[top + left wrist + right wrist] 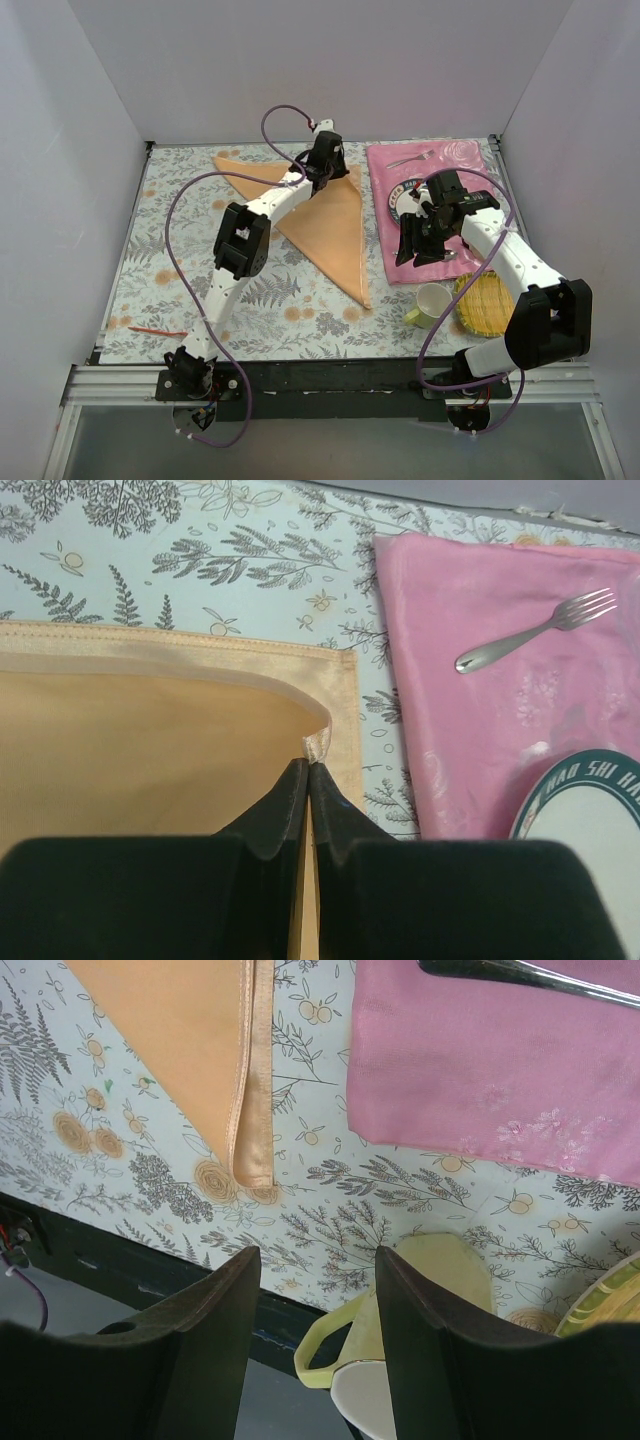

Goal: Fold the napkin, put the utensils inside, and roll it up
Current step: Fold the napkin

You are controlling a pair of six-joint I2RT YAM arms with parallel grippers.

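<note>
The only real container is a pale yellow-green cup (432,301) (441,1263). It stands upright on the fern-print table cloth (170,250), just beside a yellow woven mat (486,305) (602,1302) and near the front edge of the pink placemat (466,156) (470,730) (500,1070). In the right wrist view a small part of its inside shows, and this part is white; the rest is hidden behind a finger, so I cannot tell what is in it. A plate (404,196) (590,810) with a dark green lettered rim lies on the placemat, and the part of its face that shows is plain white. A silver fork (410,158) (540,630) lies flat on the placemat behind the plate, apart from it.

The left gripper (322,172) (308,770) has its fingers pressed together. Between the tips it pinches a small bit of the upper layer of the napkin (325,225) (150,750) (180,1030), near the back right corner, and this bit is raised a little above the layer under it.

The right gripper (412,252) (318,1255) has its fingers partly spread, with nothing between them. It hangs over the front part of the placemat, and its wrist camera looks down on the cup and the table cloth.

The napkin lies on the table cloth to the left of the placemat, near it but not touching. It is peach-orange, slightly shiny, and folded in a triangle. One long edge runs along the back, and the narrow point comes toward the front. At this near point two layers show, with hems almost one upon the other.
</note>
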